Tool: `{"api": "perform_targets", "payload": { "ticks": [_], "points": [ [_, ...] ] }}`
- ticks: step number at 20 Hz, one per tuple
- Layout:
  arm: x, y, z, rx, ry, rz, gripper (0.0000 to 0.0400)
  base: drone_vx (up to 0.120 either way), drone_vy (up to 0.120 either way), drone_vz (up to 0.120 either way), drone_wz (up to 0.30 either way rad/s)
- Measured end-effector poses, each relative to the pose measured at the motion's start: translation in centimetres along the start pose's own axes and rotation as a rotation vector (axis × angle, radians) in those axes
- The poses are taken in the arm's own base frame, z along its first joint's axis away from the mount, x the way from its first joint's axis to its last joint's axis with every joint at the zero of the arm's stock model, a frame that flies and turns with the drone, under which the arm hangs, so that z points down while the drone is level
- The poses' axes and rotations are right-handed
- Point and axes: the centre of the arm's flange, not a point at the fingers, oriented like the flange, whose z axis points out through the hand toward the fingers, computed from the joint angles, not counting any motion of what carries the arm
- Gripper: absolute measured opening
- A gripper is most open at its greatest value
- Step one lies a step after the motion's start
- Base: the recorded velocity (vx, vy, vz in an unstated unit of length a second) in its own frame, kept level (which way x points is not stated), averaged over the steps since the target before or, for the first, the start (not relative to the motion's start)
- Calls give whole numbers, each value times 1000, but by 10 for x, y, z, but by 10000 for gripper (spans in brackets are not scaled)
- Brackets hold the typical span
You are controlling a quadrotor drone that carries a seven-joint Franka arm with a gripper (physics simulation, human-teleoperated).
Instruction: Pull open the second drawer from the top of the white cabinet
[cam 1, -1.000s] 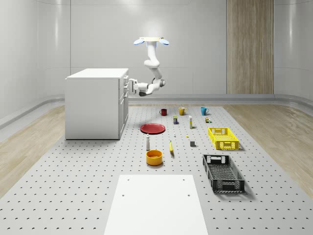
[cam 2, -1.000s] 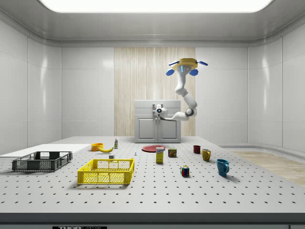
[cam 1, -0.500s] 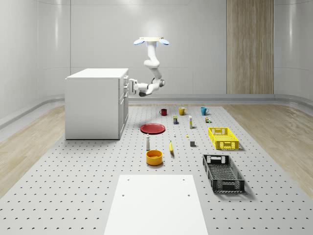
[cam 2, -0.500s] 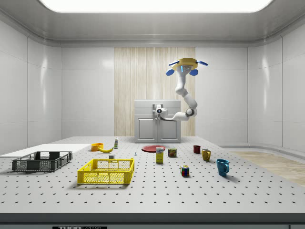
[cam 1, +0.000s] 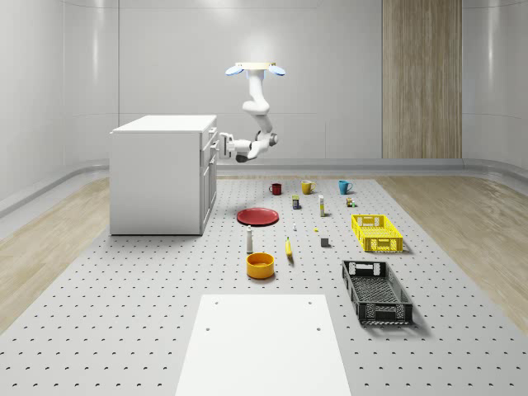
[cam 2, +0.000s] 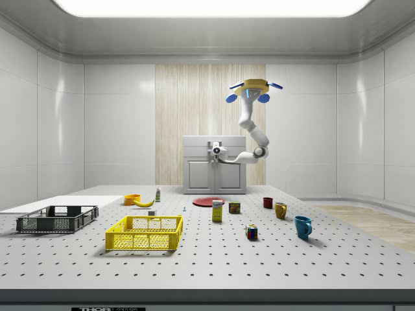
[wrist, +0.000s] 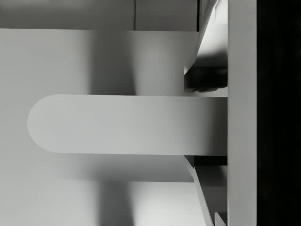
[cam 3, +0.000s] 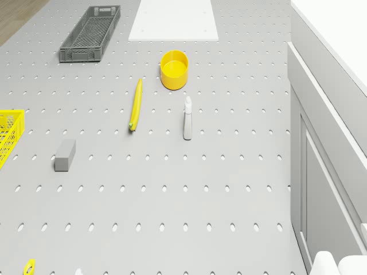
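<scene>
Cabinet [cam 1: 157,177] reads as smooth matt white panel; its handle [wrist: 127,125] is matt grey with soft shading. Table [cam 1: 124,330] is matt grey perforated sheet, the crates [cam 1: 376,232] look like moulded plastic lattice. Plate [cam 1: 257,217] and mugs [cam 1: 307,187] are slightly glossy, the back-wall strip [cam 1: 421,78] is wood-grain.

Three mugs [cam 1: 275,189], two crates [cam 1: 376,233]

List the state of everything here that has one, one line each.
drone: hovering beside the white cabinet.
hand: at the cabinet's drawer front.
white cabinet: upright on the table.
yellow crate: upright.
black crate: upright.
spray bottle: standing.
banana: lying flat.
</scene>
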Motion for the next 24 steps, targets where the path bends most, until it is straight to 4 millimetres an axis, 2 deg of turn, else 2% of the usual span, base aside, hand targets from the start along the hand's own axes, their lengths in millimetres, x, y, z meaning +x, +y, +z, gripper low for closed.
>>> {"api": "perform_targets", "payload": {
  "ticks": [2,6,7,8,10,15,16,18,19,23,24],
  "points": [
    [-8,-4,-5,-15,14,41,211,0,0,0,0],
    [-4,-1,-12,-8,7,14,169,0,0,0,0],
    [-6,-2,-15,-11,9,37,188,0,0,0,0],
    [-1,0,-17,-7,6,-15,169,0,0,0,0],
    [0,0,-23,-1,2,-12,146,0,0,0,0],
    [0,1,-41,0,1,3,142,0,0,0,0],
    [-1,0,-44,-3,4,13,153,0,0,0,0],
    [1,1,-49,2,-1,-12,132,0,0,0,0],
    [-5,-2,-53,-8,7,26,188,0,0,0,0],
    [-3,0,-68,-7,7,5,164,0,0,0,0],
    [-10,-3,-73,-17,16,45,223,0,0,0,0]
  ]
}}
